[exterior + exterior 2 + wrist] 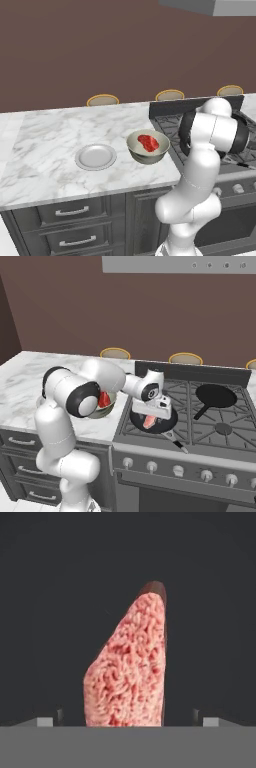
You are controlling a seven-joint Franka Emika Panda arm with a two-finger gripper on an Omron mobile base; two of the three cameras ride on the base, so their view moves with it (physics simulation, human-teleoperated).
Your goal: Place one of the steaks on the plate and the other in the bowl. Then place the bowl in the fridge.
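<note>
A bright red steak (148, 143) lies in the beige bowl (135, 145) on the marble counter; the bowl (111, 406) is partly hidden behind my arm in the right base view. The grey plate (95, 156) sits bare to the bowl's left. On the stove, a paler pink steak (149, 421) lies in a small black pan (167, 426). My gripper (156, 417) hangs open just over it, pointing down. In the hand view the pink steak (130, 672) lies between the two spread fingertips (60, 714), on the pan's dark floor (50, 587). The fridge is out of view.
A second black pan (215, 396) stands on the back right burner. Stove knobs (178, 470) line the range front. Yellow-rimmed discs (103, 100) show behind the counter's far edge. Dark drawers (72, 212) sit under the counter (45, 140).
</note>
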